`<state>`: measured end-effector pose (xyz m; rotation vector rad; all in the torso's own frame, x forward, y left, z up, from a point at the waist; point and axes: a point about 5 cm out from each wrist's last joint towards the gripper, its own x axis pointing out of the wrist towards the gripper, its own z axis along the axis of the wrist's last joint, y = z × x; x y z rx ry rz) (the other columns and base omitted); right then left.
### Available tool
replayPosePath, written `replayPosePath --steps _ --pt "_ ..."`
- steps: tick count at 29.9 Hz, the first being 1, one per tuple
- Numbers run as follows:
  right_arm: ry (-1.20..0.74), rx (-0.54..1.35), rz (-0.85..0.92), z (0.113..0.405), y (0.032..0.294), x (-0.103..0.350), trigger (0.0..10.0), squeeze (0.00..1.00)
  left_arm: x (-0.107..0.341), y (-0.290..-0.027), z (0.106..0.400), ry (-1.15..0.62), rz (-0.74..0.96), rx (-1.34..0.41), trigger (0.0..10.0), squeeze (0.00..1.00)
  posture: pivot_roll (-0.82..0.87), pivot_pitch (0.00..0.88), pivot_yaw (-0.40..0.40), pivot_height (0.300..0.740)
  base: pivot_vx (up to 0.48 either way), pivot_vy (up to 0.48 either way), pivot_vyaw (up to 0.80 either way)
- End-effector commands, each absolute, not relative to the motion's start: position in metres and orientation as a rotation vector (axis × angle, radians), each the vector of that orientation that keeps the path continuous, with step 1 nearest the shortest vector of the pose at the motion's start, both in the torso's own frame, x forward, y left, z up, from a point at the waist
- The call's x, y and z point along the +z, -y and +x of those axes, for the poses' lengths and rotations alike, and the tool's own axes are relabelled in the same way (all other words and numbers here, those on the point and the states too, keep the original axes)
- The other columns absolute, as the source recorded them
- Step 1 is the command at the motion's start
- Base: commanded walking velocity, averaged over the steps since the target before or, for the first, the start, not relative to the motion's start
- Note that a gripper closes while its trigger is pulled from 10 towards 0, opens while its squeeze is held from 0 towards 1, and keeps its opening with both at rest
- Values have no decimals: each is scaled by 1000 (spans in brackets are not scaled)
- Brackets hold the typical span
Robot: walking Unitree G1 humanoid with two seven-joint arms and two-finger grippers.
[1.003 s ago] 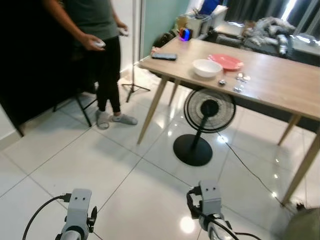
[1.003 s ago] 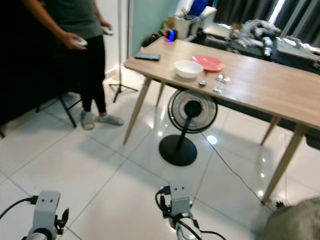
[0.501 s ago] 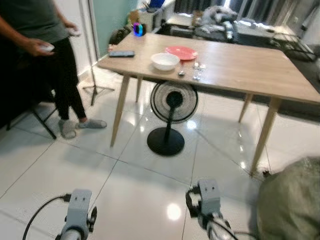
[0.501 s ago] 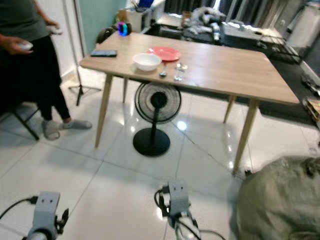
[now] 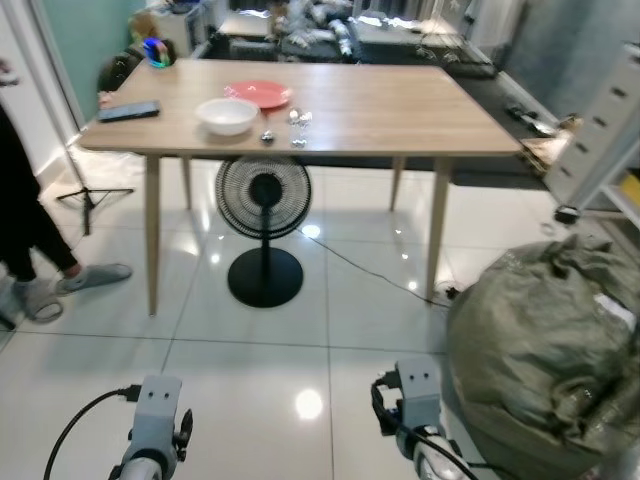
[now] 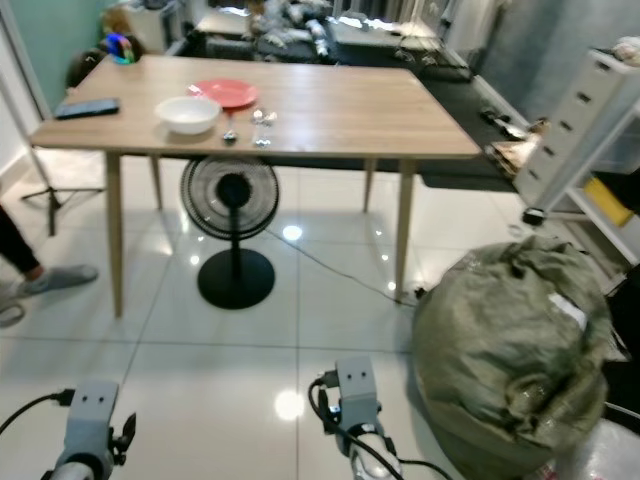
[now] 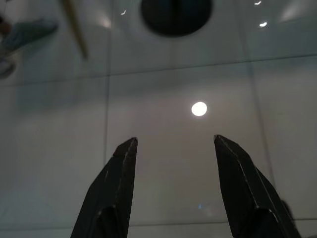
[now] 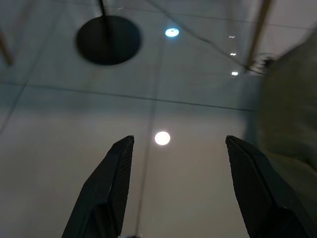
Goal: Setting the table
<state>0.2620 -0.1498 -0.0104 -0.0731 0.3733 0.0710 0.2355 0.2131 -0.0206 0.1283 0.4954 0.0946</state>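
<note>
A wooden table [image 5: 400,110] stands a few steps ahead. On its left part sit a white bowl [image 5: 227,115], a red plate [image 5: 258,94] behind it, and some small silver cutlery [image 5: 295,124] to the bowl's right. Both arms hang low over the white tiled floor, far from the table. My left gripper [image 7: 173,144] is open with only floor tiles between its fingers. My right gripper [image 8: 178,144] is open too, above bare floor.
A black pedestal fan [image 5: 263,215] stands under the table, its cable running right across the floor. A big olive sack [image 5: 545,340] lies on my right. A phone [image 5: 128,110] lies at the table's left end. A person's leg and slipper [image 5: 40,285] are at far left. White shelving [image 5: 605,130] stands right.
The camera has swung right: the table now sits centred and squarer to me, the person has slid nearly out at the left, and the olive sack has come fully into view.
</note>
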Motion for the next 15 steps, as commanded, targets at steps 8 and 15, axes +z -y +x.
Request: replayPosePath --steps 8,15 --pt "-198 1 -8 263 158 8 10000 0 -10 -224 234 -394 186 203 10000 0 2 11 40 740 126 0 -438" --pt "-36 -18 -12 276 163 41 10000 0 39 -229 257 -162 256 263 10000 0 3 13 40 740 480 0 0"
